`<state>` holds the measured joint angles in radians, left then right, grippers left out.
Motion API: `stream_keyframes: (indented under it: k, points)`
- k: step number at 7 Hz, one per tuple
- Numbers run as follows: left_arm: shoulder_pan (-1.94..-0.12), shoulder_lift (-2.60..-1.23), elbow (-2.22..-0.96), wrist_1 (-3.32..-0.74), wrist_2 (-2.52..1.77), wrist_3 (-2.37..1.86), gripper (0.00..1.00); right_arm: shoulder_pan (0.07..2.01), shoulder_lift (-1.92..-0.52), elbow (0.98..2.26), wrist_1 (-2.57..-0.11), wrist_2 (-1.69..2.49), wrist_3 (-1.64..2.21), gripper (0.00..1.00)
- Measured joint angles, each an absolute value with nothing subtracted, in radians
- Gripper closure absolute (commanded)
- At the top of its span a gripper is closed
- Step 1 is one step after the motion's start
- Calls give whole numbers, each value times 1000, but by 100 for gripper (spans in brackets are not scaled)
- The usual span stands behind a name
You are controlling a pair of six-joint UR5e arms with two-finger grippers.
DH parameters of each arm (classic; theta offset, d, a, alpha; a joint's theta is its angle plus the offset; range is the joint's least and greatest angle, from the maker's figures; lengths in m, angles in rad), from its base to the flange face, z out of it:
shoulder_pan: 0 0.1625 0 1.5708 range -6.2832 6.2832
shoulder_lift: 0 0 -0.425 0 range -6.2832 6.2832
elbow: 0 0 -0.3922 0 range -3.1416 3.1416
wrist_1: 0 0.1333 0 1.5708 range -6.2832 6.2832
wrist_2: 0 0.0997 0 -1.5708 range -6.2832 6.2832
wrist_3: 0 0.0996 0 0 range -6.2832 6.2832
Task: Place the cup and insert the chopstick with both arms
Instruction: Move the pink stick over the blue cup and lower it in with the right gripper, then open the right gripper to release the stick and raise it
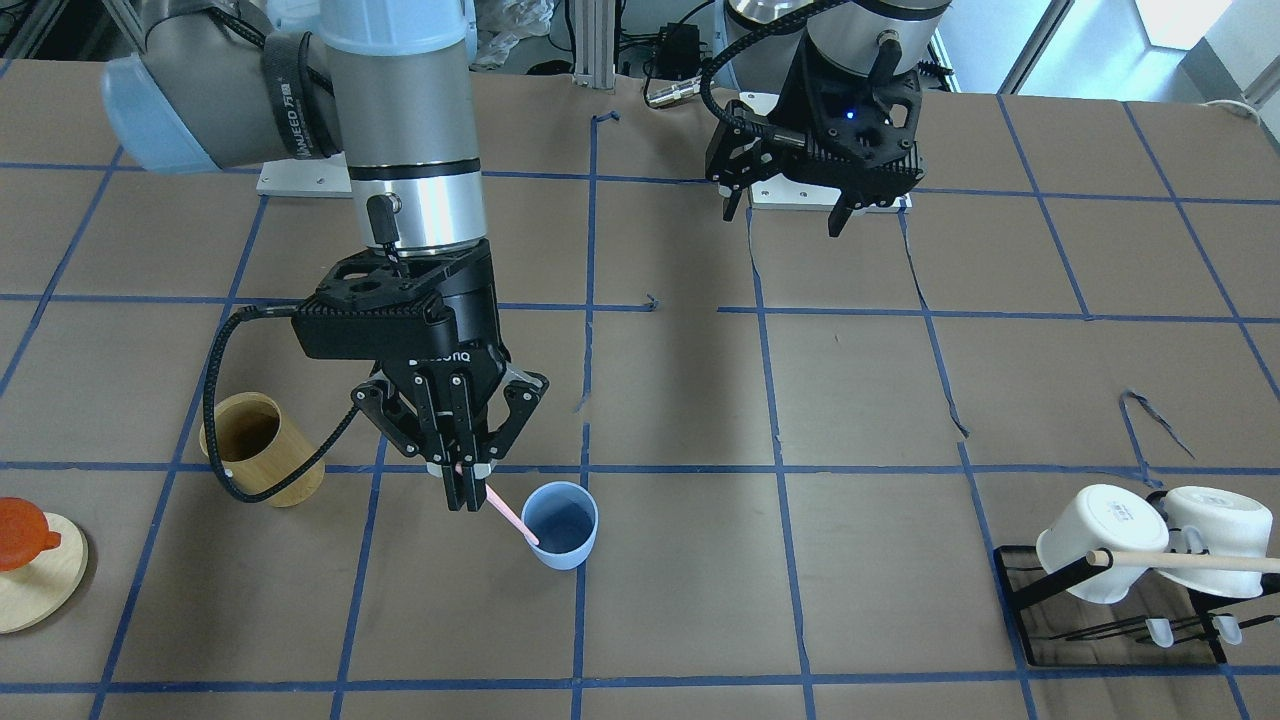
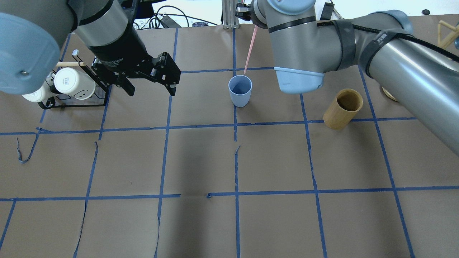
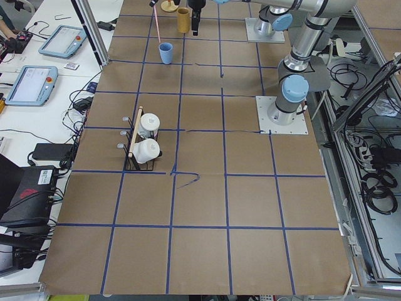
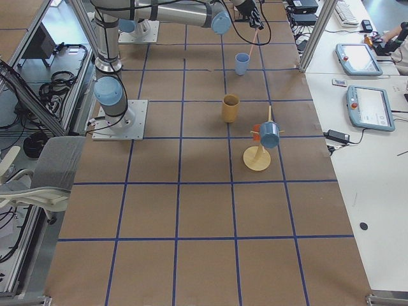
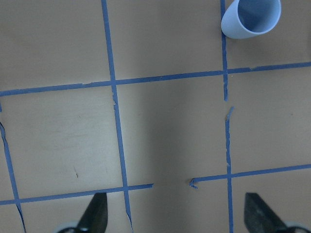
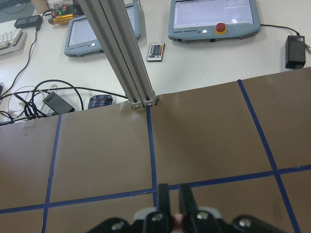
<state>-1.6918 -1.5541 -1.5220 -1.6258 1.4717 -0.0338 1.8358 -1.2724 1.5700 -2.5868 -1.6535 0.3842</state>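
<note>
Right gripper [image 1: 462, 498] pinching a slanted pink chopstick [image 1: 508, 517], lower tip meeting the upright blue cup's [image 1: 566, 548] rim, left gripper [image 1: 786, 218] hanging open, empty

Overhead, front views opposed (both share cup [image 2: 240, 94]).

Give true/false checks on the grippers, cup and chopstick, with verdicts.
1. The right gripper is shut on the chopstick. True.
2. The left gripper holds the cup. False: it is open, empty and well apart from the cup.
3. The cup stands upright. True.
4. The chopstick is released, resting inside the cup. False: the right gripper holds it tilted, lower tip at the cup's rim.
</note>
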Motion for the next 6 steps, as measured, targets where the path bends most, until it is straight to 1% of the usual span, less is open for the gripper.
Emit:
stream_keyframes:
  k: [3,4,6]
  points:
    - [-1691,-1548,-1518,-1603,1446,-34,0,1853,-1264,1576,-2590,-1654,421,94]
    - [-1691,-1545,-1512,-1600,1437,-34,0,1856,-1261,1577,-2589,-1654,424,86]
    - [-1692,-1537,-1508,-1571,1407,-34,0,1856,-1260,1588,-2589,-1657,424,48]
